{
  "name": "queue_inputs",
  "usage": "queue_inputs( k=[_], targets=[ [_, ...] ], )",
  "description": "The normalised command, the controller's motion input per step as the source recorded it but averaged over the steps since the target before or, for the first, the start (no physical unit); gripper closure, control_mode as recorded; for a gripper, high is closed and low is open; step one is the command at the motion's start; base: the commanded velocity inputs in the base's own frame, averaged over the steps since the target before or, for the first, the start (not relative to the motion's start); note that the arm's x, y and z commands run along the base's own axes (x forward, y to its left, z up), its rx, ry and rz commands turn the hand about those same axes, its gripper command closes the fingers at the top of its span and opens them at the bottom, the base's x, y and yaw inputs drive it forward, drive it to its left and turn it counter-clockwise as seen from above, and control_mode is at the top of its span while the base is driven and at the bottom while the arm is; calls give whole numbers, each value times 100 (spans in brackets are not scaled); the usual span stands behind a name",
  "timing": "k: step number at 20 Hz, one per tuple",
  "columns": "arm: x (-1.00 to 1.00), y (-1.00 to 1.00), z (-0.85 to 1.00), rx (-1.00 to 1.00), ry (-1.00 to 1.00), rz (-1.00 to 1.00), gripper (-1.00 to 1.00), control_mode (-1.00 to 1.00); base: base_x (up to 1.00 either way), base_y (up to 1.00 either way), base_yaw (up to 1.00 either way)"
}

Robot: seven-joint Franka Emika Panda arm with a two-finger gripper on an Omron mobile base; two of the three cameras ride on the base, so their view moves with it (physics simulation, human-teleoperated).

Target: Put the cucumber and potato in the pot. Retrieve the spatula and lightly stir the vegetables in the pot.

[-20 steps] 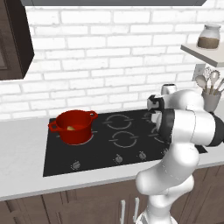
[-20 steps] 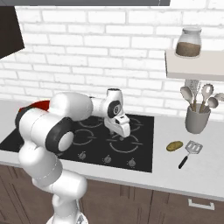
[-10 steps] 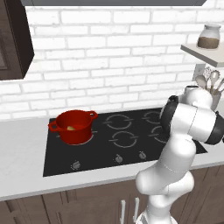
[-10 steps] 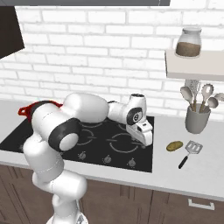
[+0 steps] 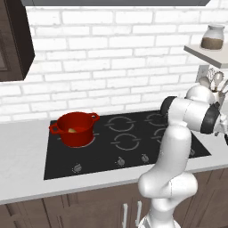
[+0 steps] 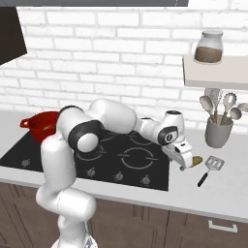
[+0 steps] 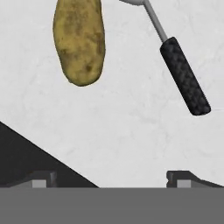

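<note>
**Arm out over the counter R of the hob, claw spread above the potato**

Counter (image 6: pixel 227 191): pale stone, carries everything; the bare strip R of the hob is where the loose task items lie, prob. so the arm has to fetch each one across.

Hob (image 6: pixel 121 160): black, five rings, knobs along the front edge. No brand or markings legible on it.

Pot (image 5: pixel 75 129): red, on the front-L burner, lid off, so ready to receive veg. Something pale yellowish sits inside, can't tell what. Far from the arm's working end, w/ the whole hob between.

Utensil cup (image 6: pixel 216 131): grey, by the wall on the R, ladles standing handle-down. Shelf above holds a jar (image 6: pixel 209 46) of brown stuff; no label readable.

Spatula (image 6: pixel 209 169): flat on the counter just R of the potato, blade toward the wall, dark handle toward the front edge. Not touching the potato. Its turn comes later, I'd judge.

Gripper (image 6: pixel 184 160): jaws fully apart, nothing between them, pointing down at the counter just off the hob's R edge.

Potato (image 7: pixel 79 40): on the counter ahead of the fingertips (image 7: pixel 189 178), not yet between them. Needs a short advance before closing.

No writing anywhere.
</note>
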Motion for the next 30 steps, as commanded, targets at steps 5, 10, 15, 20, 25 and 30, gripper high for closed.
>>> queue_inputs(
  k=[5, 10, 15, 20, 25, 30],
  targets=[
    [38, -41, -26, -4, -18, 0, -100, -100, 0, 0, 0],
    [18, -51, -15, 0, -9, 0, -100, -100, 0, 0, 0],
    [46, -14, -7, 1, -5, 0, -100, -100, 0, 0, 0],
    [54, -3, -1, 3, -10, 0, -100, -100, 0, 0, 0],
    [12, -28, -25, 0, 7, -5, -100, -100, 0, 0, 0],
    [25, -9, -31, 0, 4, -5, 100, -100, 0, 0, 0]
  ],
)
